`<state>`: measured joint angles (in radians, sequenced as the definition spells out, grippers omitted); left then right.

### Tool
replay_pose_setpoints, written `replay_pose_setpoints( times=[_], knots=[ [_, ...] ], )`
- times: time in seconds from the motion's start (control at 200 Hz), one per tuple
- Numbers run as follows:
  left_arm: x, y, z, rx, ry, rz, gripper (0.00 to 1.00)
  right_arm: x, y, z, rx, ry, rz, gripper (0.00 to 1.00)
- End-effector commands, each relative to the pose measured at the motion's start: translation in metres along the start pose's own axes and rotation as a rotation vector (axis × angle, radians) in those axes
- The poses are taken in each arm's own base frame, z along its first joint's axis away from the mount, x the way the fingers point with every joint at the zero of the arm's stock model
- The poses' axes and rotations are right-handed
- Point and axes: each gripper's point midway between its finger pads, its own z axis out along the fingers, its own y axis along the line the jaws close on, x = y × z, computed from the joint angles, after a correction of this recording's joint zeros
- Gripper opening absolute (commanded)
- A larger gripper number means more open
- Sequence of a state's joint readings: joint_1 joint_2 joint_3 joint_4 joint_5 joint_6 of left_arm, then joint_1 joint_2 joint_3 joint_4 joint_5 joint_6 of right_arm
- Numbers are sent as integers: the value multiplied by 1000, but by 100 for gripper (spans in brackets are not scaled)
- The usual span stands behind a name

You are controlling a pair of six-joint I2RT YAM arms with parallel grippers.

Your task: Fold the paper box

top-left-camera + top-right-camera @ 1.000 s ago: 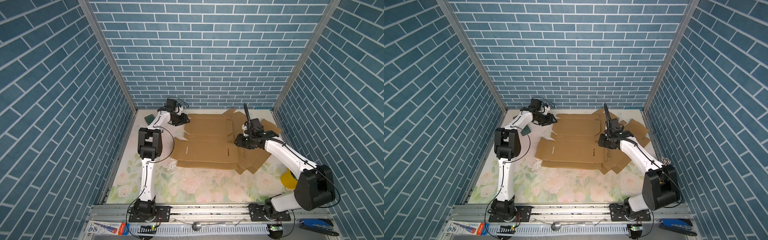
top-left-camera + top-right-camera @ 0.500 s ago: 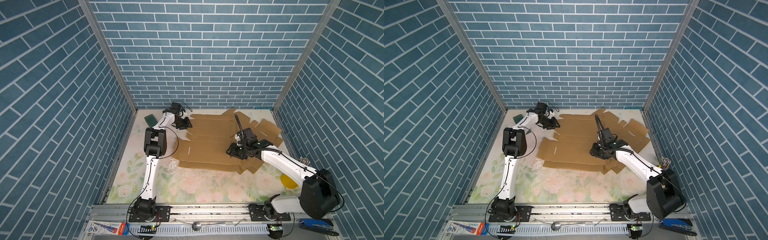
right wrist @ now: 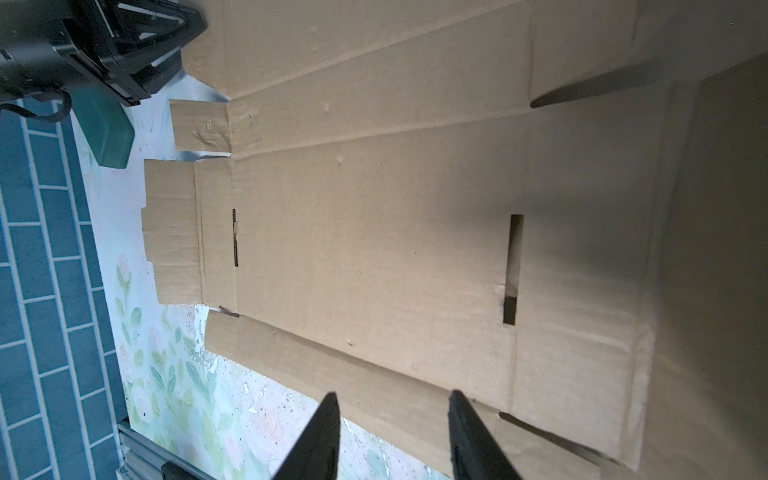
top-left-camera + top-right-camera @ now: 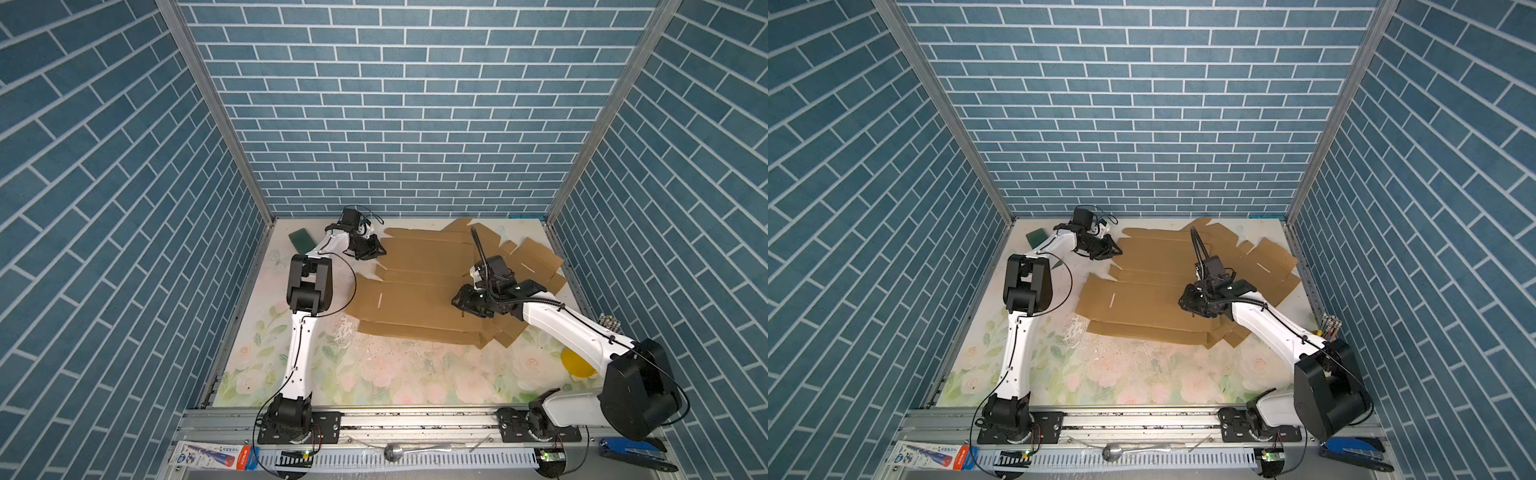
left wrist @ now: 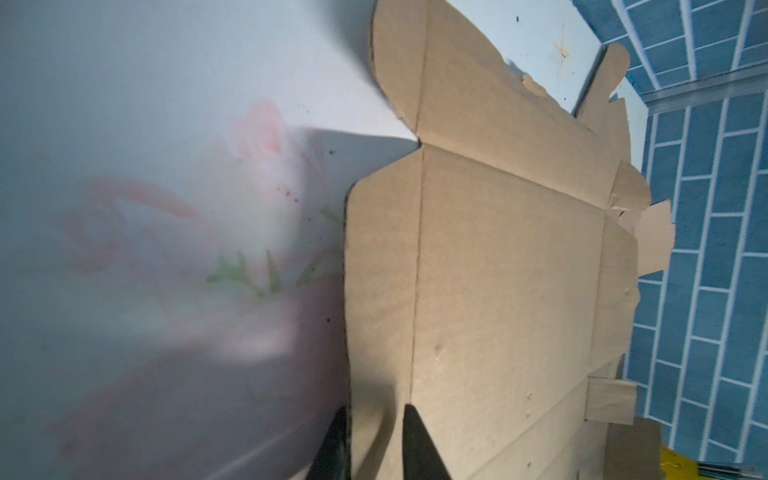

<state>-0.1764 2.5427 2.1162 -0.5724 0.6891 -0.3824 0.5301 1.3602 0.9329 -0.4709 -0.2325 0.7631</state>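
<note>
Half hidden behind the right arm, near right on the bench [image 4: 374, 374]: a yellow thing [image 4: 575, 365], shape not readable. Covered by that same arm: some of the right-hand flaps of the paper box [image 4: 419, 286]. Blurred to soft pink and green in the left wrist view: the bench surface beside the cardboard. Cut off at the frame edge in both wrist views: the fingers of each tool, with only dark tips showing.

Paper box: unfolded, spread flat across the far middle and right of the bench in both top views.

Left tool [image 5: 374, 409], at the far left corner of the box: narrowed to a slim gap, one fingertip on either side of a side flap's edge, cardboard in between. Cannot tell whether pinched tight or merely straddled.

Right tool [image 3: 394, 395], over the right half of the box: parted wide, nothing between the fingers, tips above the near strip of cardboard. Contact with it not readable.

Left of the left tool, in the far left corner of the bench: a green block [image 4: 302, 240], apart from the box.
</note>
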Motion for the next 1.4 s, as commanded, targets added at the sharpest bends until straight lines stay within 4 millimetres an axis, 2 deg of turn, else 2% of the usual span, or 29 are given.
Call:
replay_pose_setpoints(
  times=[0.0,0.16,0.31,0.43,0.6,0.765,0.79,0.935,1.13,1.225,1.395],
  knots=[
    [8,3,3,-8,5,-51,14,7,-4,-2,4,-3,38,44],
    [-11,-13,-29,41,-120,-111,0,4,1,-4,-14,-6,41,43],
    [-17,-36,-72,104,-269,-170,0,0,8,-9,-33,-18,37,43],
    [-9,-37,-108,182,-452,-298,0,-2,11,-10,-46,-23,44,43],
    [25,-14,-139,234,-664,-496,0,-1,14,-14,-70,-41,97,43],
    [60,16,-171,170,-861,-601,0,9,11,-14,-75,-42,210,51],
    [71,24,-170,145,-871,-622,0,10,8,-12,-72,-43,228,53],
    [108,31,-180,91,-921,-670,0,17,-7,1,-52,-51,319,61],
    [155,39,-195,-24,-937,-697,0,15,-4,26,-134,-62,411,65],
    [169,41,-202,-68,-938,-689,1,17,7,40,-189,-53,434,65],
    [183,43,-200,-65,-917,-697,1,30,19,62,-220,-31,464,62]
  ],
)
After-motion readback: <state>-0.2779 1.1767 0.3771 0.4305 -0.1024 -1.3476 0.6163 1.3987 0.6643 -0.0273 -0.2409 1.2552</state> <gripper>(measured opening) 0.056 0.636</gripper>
